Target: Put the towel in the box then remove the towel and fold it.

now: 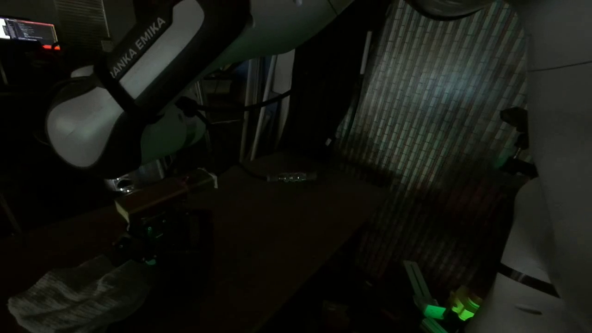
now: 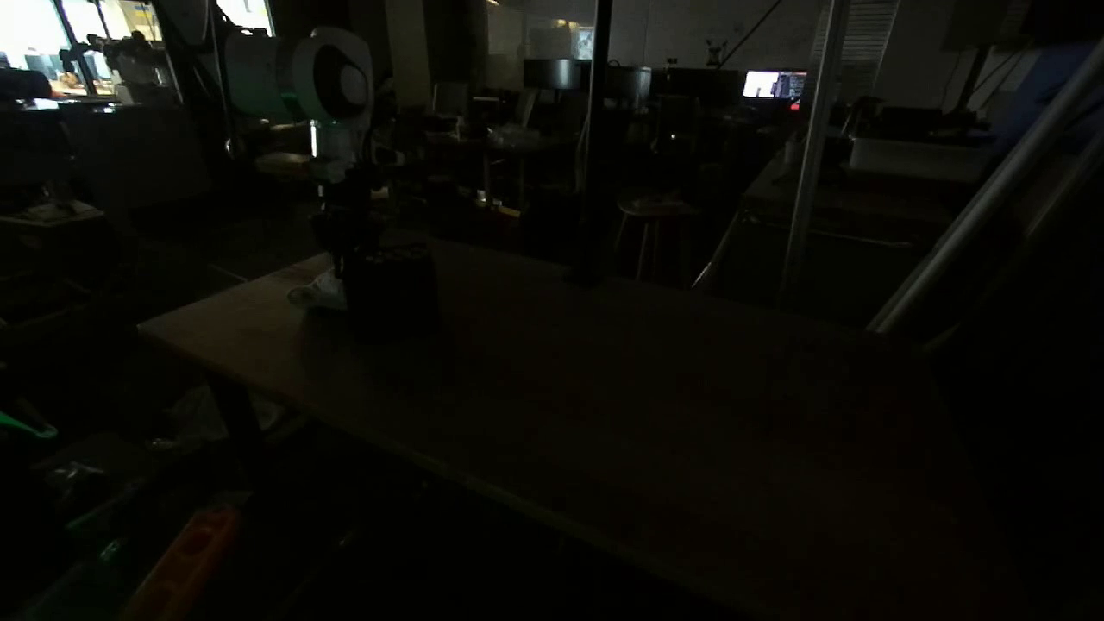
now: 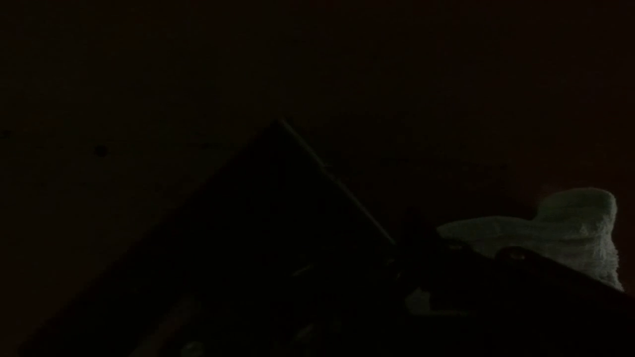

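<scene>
Just left of the box (image 2: 395, 297) on the counter (image 2: 647, 388), the towel (image 1: 78, 298) is lying, while the jaws are well above the counter, though their gap and hold can't be told.

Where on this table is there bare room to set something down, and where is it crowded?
In an exterior view, the table looks bare rightward from the box, out to the front edge, though the dark hides detail. A smaller patch seems free between the towel and the table's left corner. Crowded: where towel, box and gripper bunch together.
</scene>
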Tool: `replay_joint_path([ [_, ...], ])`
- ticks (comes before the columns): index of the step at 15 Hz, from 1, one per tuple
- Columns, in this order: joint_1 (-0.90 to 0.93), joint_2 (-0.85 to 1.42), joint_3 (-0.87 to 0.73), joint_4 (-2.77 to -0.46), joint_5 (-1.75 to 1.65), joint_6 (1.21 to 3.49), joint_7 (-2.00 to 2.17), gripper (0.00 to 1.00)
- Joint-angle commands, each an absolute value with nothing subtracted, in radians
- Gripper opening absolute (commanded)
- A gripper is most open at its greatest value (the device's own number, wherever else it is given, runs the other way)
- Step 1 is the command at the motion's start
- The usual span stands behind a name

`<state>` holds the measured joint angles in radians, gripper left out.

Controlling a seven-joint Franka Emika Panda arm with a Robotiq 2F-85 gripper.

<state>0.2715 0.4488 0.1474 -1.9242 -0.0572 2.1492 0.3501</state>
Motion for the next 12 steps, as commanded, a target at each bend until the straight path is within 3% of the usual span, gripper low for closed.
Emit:
replay_joint_path([
  [1, 0.253, 0.407, 0.141, -1.972, -0.031, 2.179, 0.304, 0.03],
  [12, 0.076, 0.274, 0.106, -2.164, 0.039, 2.332, 0.057, 0.05],
])
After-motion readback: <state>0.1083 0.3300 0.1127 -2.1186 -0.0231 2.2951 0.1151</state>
